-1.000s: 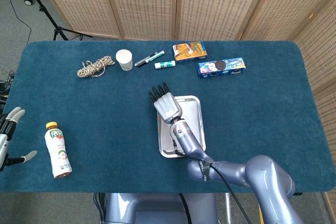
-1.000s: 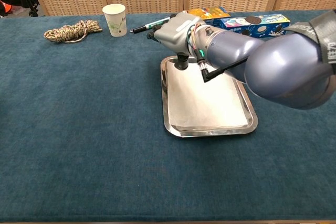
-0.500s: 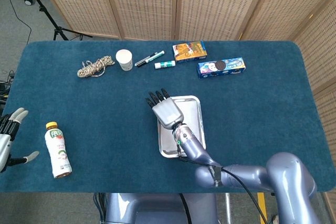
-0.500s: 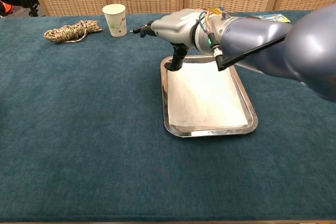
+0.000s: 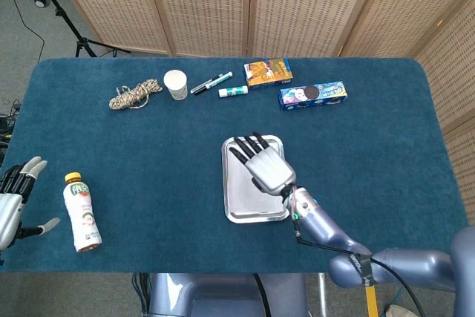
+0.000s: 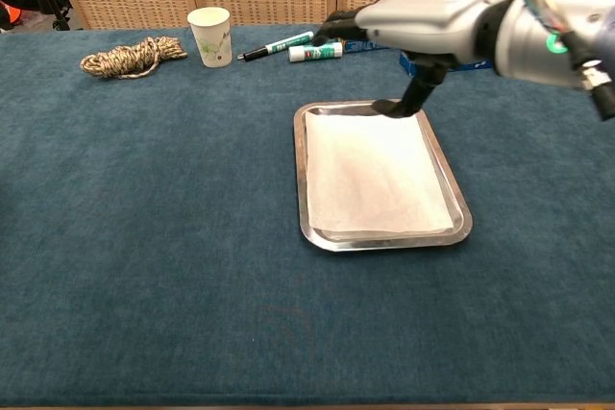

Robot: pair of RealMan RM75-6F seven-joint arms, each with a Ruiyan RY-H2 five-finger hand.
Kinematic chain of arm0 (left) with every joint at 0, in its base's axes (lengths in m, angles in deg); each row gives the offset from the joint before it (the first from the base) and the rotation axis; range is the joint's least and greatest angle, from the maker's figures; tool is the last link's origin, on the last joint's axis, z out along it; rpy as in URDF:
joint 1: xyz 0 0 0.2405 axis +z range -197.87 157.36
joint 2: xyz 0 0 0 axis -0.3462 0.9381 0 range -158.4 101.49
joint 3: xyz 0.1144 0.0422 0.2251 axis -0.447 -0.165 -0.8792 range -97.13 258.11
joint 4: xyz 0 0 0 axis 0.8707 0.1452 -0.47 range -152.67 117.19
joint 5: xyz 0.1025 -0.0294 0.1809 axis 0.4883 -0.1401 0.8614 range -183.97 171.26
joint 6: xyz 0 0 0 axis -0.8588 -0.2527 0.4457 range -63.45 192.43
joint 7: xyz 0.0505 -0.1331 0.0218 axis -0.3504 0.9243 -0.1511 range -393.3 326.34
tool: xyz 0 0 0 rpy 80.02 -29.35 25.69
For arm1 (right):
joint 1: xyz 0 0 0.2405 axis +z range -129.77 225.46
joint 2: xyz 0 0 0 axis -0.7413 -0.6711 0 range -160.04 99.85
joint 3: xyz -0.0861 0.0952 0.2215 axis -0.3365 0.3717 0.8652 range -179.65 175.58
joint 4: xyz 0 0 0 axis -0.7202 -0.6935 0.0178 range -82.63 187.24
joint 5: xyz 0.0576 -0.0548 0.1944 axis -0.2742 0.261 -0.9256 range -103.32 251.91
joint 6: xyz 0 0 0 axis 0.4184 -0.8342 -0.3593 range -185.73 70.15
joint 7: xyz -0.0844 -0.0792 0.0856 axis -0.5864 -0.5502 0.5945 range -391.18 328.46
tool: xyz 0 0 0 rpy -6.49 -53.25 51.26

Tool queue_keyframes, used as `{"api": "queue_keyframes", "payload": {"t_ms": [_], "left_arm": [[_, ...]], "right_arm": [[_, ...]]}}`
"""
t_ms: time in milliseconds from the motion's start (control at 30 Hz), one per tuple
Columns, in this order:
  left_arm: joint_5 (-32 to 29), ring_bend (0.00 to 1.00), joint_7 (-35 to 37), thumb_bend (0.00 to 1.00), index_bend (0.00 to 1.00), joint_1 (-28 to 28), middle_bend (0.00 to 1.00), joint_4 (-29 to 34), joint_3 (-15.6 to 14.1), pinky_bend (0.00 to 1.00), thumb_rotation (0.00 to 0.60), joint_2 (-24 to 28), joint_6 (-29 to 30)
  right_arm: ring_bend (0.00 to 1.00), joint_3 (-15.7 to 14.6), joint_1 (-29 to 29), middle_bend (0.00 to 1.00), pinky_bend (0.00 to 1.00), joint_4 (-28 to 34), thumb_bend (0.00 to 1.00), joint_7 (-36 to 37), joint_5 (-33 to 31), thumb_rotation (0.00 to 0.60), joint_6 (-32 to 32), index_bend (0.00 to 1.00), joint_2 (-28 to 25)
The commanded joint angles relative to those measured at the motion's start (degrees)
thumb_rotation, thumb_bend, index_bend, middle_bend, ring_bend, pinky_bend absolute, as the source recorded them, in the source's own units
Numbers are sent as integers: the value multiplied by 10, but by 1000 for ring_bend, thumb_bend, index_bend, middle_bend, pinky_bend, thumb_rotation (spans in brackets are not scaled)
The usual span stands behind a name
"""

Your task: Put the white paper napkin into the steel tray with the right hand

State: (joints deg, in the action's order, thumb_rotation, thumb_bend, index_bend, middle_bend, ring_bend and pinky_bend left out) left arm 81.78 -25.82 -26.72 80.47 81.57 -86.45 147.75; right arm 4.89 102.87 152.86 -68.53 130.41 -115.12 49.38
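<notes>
In the head view the right hand (image 5: pixel 266 165) covers only the upper right part of the napkin (image 6: pixel 375 178) in the steel tray (image 5: pixel 231 209). The left hand (image 5: pixel 15 202) is cut off by the left edge. The boxes' print is too small to read.

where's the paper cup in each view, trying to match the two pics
Head view: the paper cup stands at the table's far side, left of centre, between the rope and the marker.
Chest view: the cup is upper left, right of the rope.
Shared landmark: the steel tray.
</notes>
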Motion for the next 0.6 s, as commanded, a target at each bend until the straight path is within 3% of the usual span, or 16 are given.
{"api": "queue_keyframes", "payload": {"t_ms": [33, 200, 400, 500, 600], "left_arm": [[3, 0, -9, 0, 0, 4, 0, 0, -2, 0, 600, -5, 7], [5, 0, -31, 0, 0, 17, 0, 0, -6, 0, 600, -16, 27], [0, 0, -44, 0, 0, 35, 0, -7, -8, 0, 600, -27, 49], [0, 0, -48, 0, 0, 43, 0, -15, -12, 0, 600, -32, 56], [-2, 0, -53, 0, 0, 51, 0, -25, -15, 0, 600, -39, 63]], "right_arm": [[0, -37, -56, 0, 0, 22, 466, 55, 70, 600, -43, 4, -54], [0, -75, -129, 0, 0, 4, 466, 136, 151, 600, -99, 4, -116], [0, -104, -211, 0, 0, -48, 437, 222, 212, 600, -178, 29, -145], [0, -113, -253, 0, 0, -78, 332, 259, 229, 600, -218, 30, -144], [0, -122, -301, 0, 0, -107, 130, 313, 235, 600, -254, 30, -142]]}}
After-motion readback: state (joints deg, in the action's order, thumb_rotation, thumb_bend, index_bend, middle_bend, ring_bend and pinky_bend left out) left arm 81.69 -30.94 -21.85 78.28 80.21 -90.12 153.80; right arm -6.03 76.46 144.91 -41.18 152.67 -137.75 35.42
